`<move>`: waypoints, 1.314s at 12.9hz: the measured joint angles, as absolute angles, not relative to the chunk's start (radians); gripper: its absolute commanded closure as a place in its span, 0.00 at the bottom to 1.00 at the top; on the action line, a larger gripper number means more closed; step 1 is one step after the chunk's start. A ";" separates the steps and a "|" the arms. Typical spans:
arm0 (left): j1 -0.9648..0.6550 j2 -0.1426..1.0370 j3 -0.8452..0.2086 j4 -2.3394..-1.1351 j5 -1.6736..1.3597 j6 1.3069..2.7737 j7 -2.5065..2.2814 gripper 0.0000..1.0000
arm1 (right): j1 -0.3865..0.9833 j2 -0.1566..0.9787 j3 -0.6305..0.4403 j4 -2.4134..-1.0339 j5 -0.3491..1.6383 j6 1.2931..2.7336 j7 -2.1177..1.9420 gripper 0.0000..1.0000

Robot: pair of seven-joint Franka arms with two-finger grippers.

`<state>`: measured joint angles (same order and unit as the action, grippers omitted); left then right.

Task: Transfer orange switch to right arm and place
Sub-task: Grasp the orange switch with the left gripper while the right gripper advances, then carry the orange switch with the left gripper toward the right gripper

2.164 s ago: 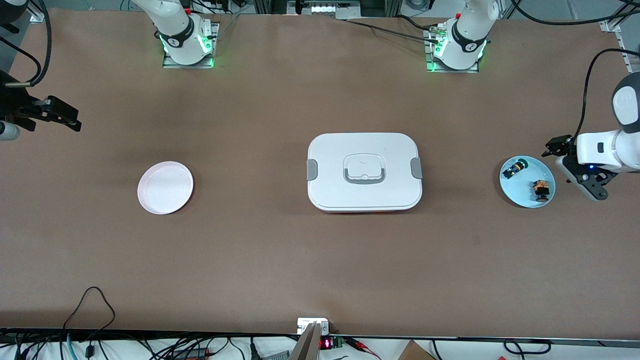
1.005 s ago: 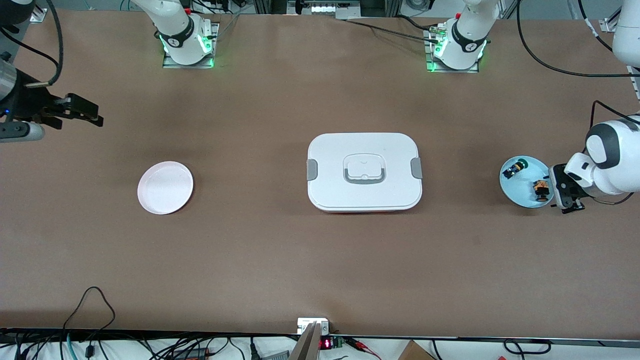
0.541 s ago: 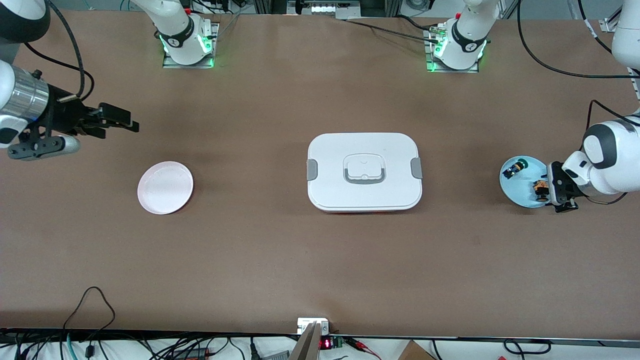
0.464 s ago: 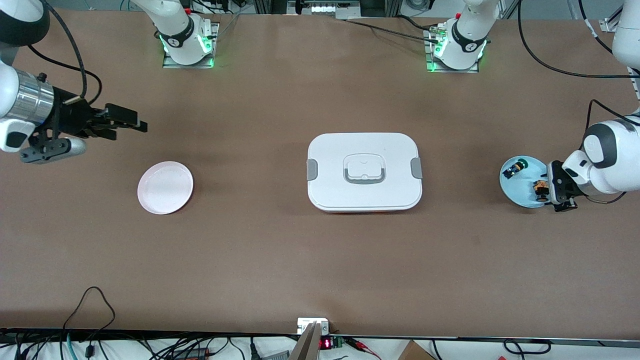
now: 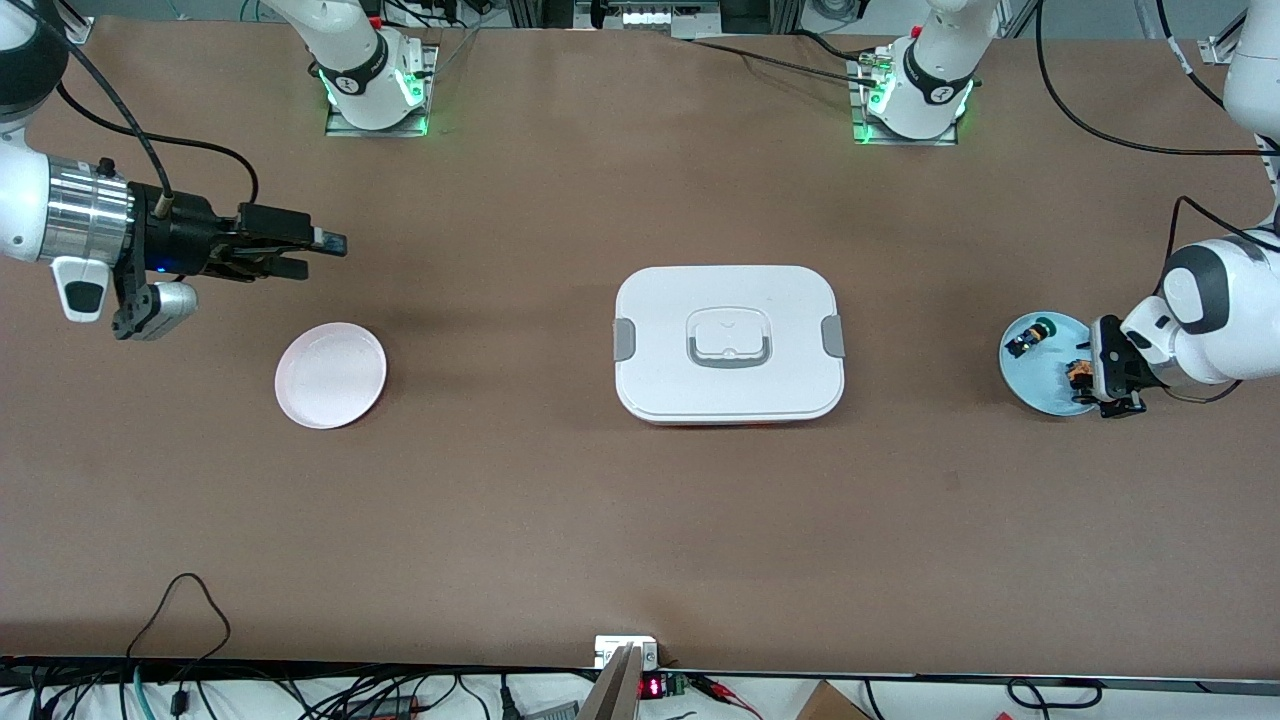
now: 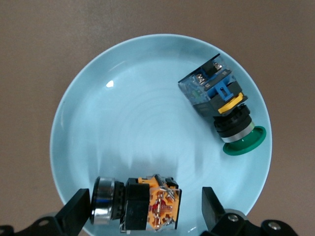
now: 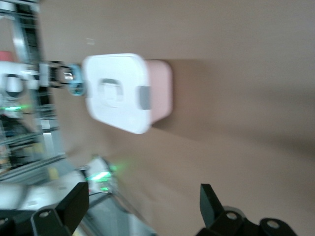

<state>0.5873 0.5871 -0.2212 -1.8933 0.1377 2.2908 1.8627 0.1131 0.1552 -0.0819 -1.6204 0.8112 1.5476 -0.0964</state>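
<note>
The orange switch (image 6: 147,204) lies on its side in the light blue plate (image 6: 123,123), at the plate's edge nearer to the front camera; in the front view it shows as a small orange and black thing (image 5: 1079,374) just beside the left arm's wrist. Its silver and black button end points one way and its orange body, with bare metal terminals, the other. No writing on it can be read.

The left gripper (image 6: 142,209) hangs low over that switch with its fingers (image 6: 76,211) spread wide, one on each side of the switch and apart from it; nothing is held. In the front view this gripper (image 5: 1100,375) sits over the plate's rim (image 5: 1020,375).

A second switch (image 6: 221,105), with a blue block, a yellow ring and a green cap, lies in the same plate, farther from the front camera. So there are two switches in one blue plate.

At the middle of the table stands one white lidded box (image 5: 728,342) with grey side clips. Toward the right arm's end lies one pink plate (image 5: 330,374).

The right gripper (image 5: 320,245) is up over bare table near the pink plate, pointing toward the box, its fingers (image 7: 74,204) wide apart and holding nothing.
</note>
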 measured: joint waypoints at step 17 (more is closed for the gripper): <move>0.600 0.578 -0.256 -1.869 -0.047 2.140 1.924 1.00 | 0.406 0.354 -0.079 -1.696 1.688 1.758 -0.105 0.00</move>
